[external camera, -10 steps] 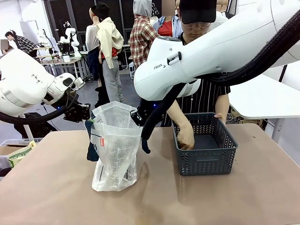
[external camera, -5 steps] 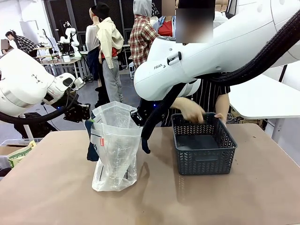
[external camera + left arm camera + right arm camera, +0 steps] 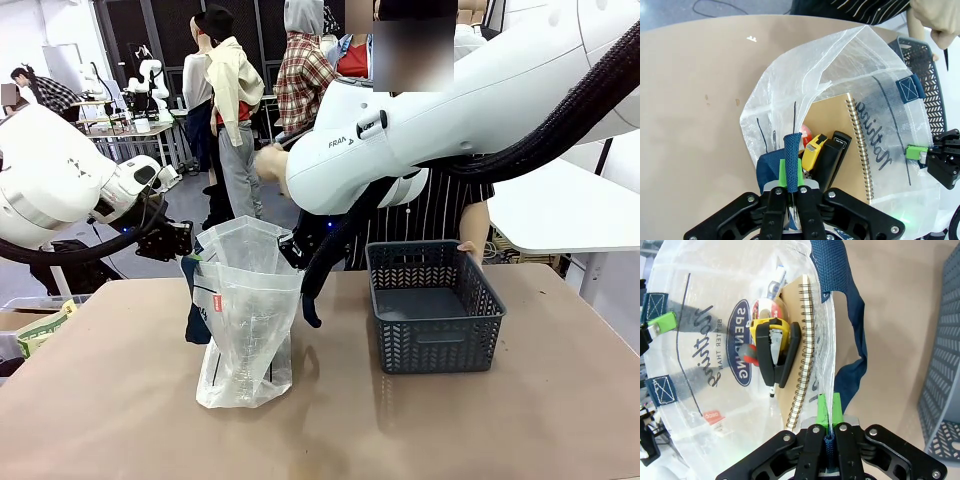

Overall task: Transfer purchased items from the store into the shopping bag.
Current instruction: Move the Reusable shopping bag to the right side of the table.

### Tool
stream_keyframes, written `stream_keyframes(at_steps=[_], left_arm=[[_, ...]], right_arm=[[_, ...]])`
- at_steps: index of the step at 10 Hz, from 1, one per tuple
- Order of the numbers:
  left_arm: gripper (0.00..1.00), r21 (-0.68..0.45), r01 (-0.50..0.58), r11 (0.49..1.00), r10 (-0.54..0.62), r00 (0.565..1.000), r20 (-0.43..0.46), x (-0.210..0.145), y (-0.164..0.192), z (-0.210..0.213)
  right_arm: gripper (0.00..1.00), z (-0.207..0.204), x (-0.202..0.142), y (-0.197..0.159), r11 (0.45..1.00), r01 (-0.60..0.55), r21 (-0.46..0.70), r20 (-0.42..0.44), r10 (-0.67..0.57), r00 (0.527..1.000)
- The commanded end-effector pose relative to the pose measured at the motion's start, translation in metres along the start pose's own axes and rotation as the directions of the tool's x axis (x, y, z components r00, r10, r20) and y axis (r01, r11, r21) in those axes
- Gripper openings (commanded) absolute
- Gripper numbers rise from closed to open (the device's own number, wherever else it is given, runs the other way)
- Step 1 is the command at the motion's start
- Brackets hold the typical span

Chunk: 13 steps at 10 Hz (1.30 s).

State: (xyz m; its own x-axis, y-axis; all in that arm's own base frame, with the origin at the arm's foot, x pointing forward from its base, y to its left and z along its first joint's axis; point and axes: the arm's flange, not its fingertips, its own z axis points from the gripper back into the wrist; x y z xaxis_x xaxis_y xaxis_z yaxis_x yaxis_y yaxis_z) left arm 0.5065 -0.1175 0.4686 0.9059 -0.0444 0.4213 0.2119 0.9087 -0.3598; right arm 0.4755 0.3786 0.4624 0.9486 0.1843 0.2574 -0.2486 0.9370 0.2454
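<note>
The shopping bag stands open on the table, left of the store. My left gripper is shut on one dark blue strap handle. On the opposite rim my right gripper is shut on the bag's other handle. Inside the bag lie purchased items: a spiral notebook, a black stapler, a yellow tape measure and a red-and-white roll. The person's hand is blurred above the bag, behind my right arm.
The person's other hand rests on the basket's far rim. The basket's grey floor shows bare. Brown tabletop stretches in front of both. A cardboard box sits off the table's left edge.
The person's hand rose out of the basket and swung left to above the bag. Both grippers and the bag have stayed still.
</note>
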Motion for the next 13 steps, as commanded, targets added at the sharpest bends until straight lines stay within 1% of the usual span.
stream_keyframes(at_steps=[1, 13], left_arm=[[0.0, 0.0, -0.001, 1.0, 0.001, 1.0, 0.003, 0.0011, 0.0007, 0.001], [0.0, 0.0, -0.001, 1.0, 0.001, 1.0, 0.003, 0.0011, 0.0007, 0.001]], right_arm=[[0.0, 0.0008, 0.0008, 0.0001, 1.0, 0.0, 0.001, 0.003, 0.0, 1.0], [0.0, 0.0, 0.0, 0.0, 1.0, 0.0, 0.0, 0.0, 0.0, 1.0]])
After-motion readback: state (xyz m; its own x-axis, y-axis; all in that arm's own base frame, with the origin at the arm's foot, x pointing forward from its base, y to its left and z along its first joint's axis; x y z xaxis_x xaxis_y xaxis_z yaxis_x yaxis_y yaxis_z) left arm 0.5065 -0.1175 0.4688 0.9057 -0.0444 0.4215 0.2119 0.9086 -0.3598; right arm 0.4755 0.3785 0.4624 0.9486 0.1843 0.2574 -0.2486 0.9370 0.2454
